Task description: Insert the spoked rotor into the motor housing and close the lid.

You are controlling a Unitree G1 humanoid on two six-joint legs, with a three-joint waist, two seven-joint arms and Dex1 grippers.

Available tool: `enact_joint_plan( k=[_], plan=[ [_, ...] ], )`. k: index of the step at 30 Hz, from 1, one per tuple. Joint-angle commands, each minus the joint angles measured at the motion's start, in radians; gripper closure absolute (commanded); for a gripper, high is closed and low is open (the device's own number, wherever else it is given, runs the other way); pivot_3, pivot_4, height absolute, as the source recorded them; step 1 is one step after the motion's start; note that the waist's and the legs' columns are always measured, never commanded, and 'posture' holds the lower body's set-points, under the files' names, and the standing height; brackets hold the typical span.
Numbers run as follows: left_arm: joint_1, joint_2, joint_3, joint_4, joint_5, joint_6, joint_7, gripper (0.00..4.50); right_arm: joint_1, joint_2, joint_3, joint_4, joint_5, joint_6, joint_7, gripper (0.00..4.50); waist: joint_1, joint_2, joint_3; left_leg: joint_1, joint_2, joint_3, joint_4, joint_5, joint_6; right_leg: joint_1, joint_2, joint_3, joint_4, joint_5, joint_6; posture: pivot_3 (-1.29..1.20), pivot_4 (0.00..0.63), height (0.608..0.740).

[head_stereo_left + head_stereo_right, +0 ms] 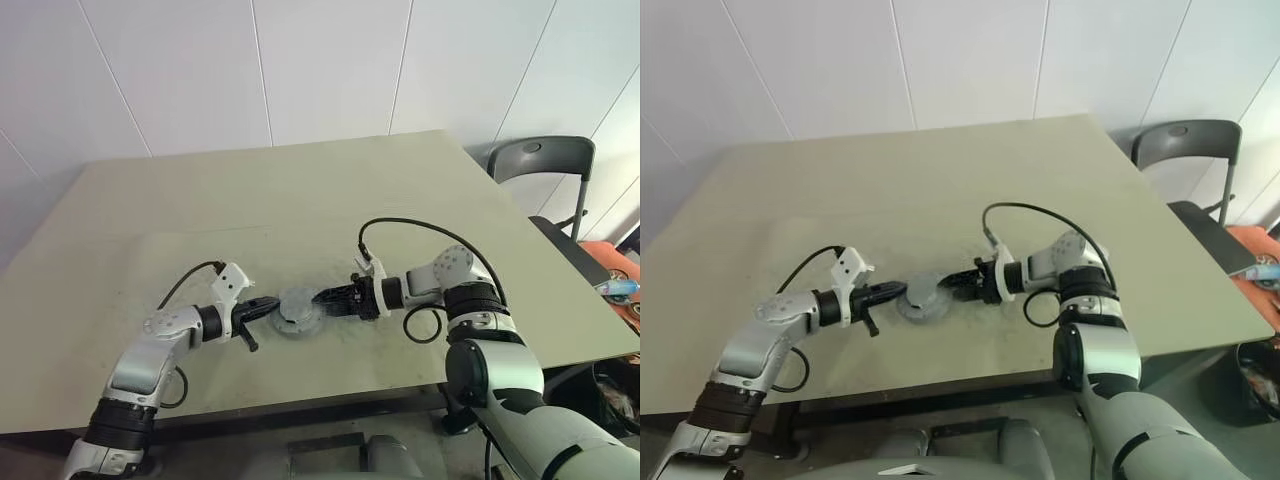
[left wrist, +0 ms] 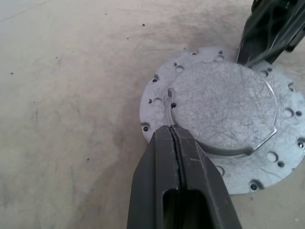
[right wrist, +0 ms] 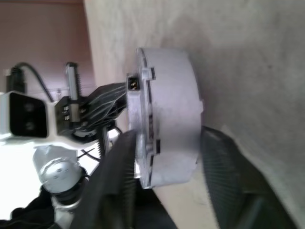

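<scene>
Lid [image 2: 224, 112] already seated on motor housing [image 3: 167, 119] at table's [image 1: 300, 200] near middle. Braced from left by left gripper [image 2: 175, 136], fingers clenched empty. Straddled from right by right gripper [image 3: 164, 152], half-closed, likely to press it home.

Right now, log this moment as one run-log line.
left gripper: shut, tips against lid | right gripper: straddling motor housing, fingers either side | housing: on table, lid on top
</scene>
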Motion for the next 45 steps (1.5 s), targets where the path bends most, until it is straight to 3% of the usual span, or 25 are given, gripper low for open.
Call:
enact_joint_plan(
  k=[1,5,11,14,17,21,30,32,37,45],
  plan=[
    [0.011,-0.015,-0.036,-0.005,-0.022,0.023,-0.024,4.50,-0.018,0.004,-0.015,-0.021,0.053,0.003,-0.023,3.32,0.003,0.001,0.000,0.000,0.000,0.000,0.000,0.000,0.000,0.001,0.000,0.000,0.000,0.000,0.000,0.00,0.000,0.740],
    [0.021,-0.053,0.031,-0.025,-0.081,0.064,0.011,4.50,-0.020,-0.001,-0.023,-0.034,0.086,0.003,-0.041,3.32,0.002,0.001,0.000,0.001,0.000,0.000,0.000,0.000,0.000,0.001,0.000,0.000,0.000,0.000,0.000,0.00,0.000,0.740],
    [0.033,-0.189,0.278,-0.113,-0.275,0.254,0.237,4.50,-0.022,-0.014,-0.013,-0.056,0.150,0.003,-0.046,3.32,0.001,0.000,0.000,-0.002,0.000,-0.001,0.001,0.000,0.000,-0.001,0.000,0.000,0.000,0.000,0.000,0.00,0.000,0.740],
    [0.041,-0.210,0.398,-0.143,-0.443,0.469,0.317,4.50,-0.023,-0.028,-0.004,-0.074,0.192,0.003,-0.032,3.32,-0.004,0.000,0.000,-0.002,0.000,-0.001,0.000,0.000,0.000,-0.002,0.000,0.000,0.000,0.000,0.001,0.00,0.000,0.740],
    [0.091,-0.221,0.481,-0.159,-0.580,0.498,0.281,4.50,-0.019,-0.038,0.016,-0.086,0.224,0.003,-0.035,3.32,-0.020,-0.001,0.001,-0.003,0.000,-0.001,0.000,0.000,0.000,-0.003,0.000,0.000,0.000,0.000,0.001,0.00,0.000,0.740],
    [0.135,-0.250,0.550,-0.142,-0.710,0.553,0.327,3.61,-0.022,-0.053,0.039,-0.099,0.280,0.003,-0.030,3.32,-0.024,-0.001,0.001,-0.003,0.000,0.000,0.000,0.000,0.000,-0.002,0.000,0.000,-0.002,0.000,0.000,0.00,0.000,0.740],
    [0.142,-0.311,0.643,-0.062,-1.063,0.644,0.482,0.61,-0.063,-0.105,0.044,-0.104,0.365,0.003,-0.017,3.32,-0.021,-0.002,0.002,-0.003,0.000,0.000,0.000,0.000,0.000,-0.002,0.000,0.000,-0.003,0.000,0.000,0.00,0.000,0.740],
    [0.146,-0.323,0.657,-0.041,-1.226,0.652,0.508,0.01,-0.065,-0.113,0.068,-0.117,0.395,0.003,-0.007,3.32,-0.022,-0.003,0.002,-0.004,0.000,0.000,0.000,0.000,0.000,-0.002,0.000,0.000,-0.003,0.000,0.000,0.00,0.000,0.740],
    [0.179,-0.305,0.587,-0.020,-1.410,0.677,0.582,0.00,-0.065,-0.113,0.112,-0.144,0.480,0.003,-0.008,3.32,-0.022,-0.003,0.002,-0.004,0.000,0.000,0.000,0.000,0.000,-0.003,0.000,0.000,-0.003,0.000,0.000,0.00,0.000,0.740],
    [0.181,-0.283,0.503,-0.018,-1.483,0.615,0.653,0.00,-0.077,-0.116,0.155,-0.185,0.611,0.003,-0.034,3.32,-0.019,-0.004,0.003,-0.004,0.000,0.000,0.000,0.000,0.000,-0.002,0.000,0.000,-0.003,-0.002,-0.003,0.00,0.000,0.740]
  ],
)
